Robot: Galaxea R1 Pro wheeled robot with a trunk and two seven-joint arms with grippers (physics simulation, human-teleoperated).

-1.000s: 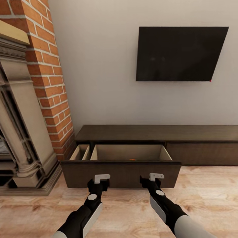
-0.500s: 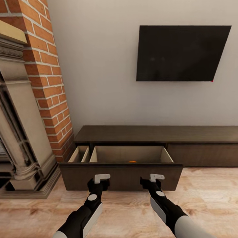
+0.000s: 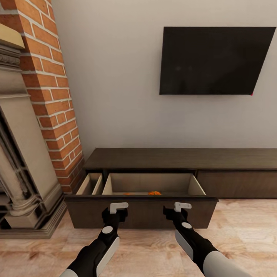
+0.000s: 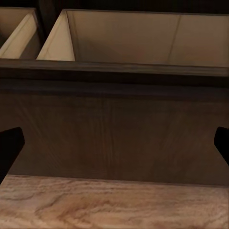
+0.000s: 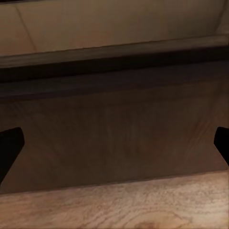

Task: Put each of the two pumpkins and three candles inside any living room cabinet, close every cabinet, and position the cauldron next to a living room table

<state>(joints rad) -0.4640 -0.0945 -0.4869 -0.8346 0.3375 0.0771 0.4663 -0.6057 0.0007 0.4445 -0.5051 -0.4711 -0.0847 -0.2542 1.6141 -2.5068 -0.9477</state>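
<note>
Both arms are facing the pulled-out drawer front (image 3: 140, 211) of the long, low dark-brown wood cabinet (image 3: 184, 158), probably to push it closed. Left gripper (image 3: 114, 212) and right gripper (image 3: 174, 211) are spread wide, empty. A ribbed orange pumpkin (image 3: 154, 192) is lying inside, beyond the fingertips. No writing is visible.

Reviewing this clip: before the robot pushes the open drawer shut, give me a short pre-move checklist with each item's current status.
1. Drawer of the cabinet is open and needs closing: ok.
2. Left gripper empty, jaws apart, facing the drawer front: ok.
3. Right gripper empty, jaws apart, facing the drawer front: ok.
4. A pumpkin sits inside the drawer: ok.
5. Second pumpkin and three candles inside: cannot tell.
6. Nothing sticks up over the drawer rim: ok.
</note>
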